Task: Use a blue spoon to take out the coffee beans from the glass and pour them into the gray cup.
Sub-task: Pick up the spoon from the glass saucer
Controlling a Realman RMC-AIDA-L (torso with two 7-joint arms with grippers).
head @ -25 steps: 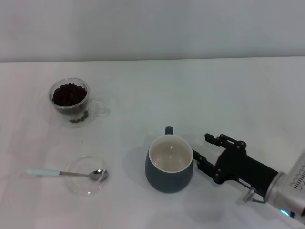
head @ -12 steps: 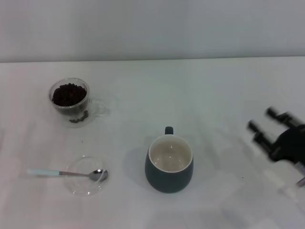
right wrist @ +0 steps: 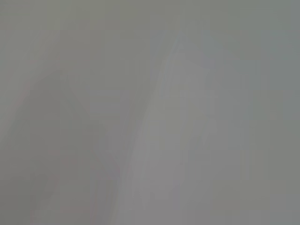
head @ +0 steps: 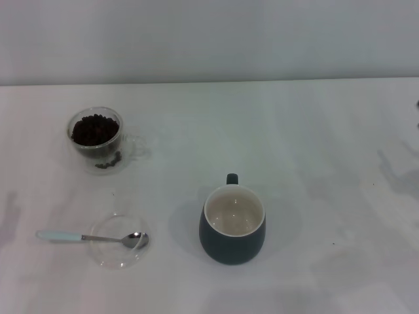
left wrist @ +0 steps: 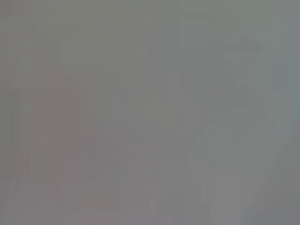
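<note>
In the head view the glass stands at the left rear of the white table, full of dark coffee beans. The blue spoon lies at the front left, its metal bowl resting in a shallow clear dish and its pale handle pointing left. The gray cup stands near the middle front, cream inside, handle turned away from me. Neither gripper shows in the head view. Both wrist views show only a plain grey-white surface.
A white wall rises behind the table's far edge. A faint shadow lies on the table at the right edge and another at the left edge.
My right gripper, open beside the gray cup a second ago, pulled away to the right and has left the head view. The cup, glass and spoon have not moved.
</note>
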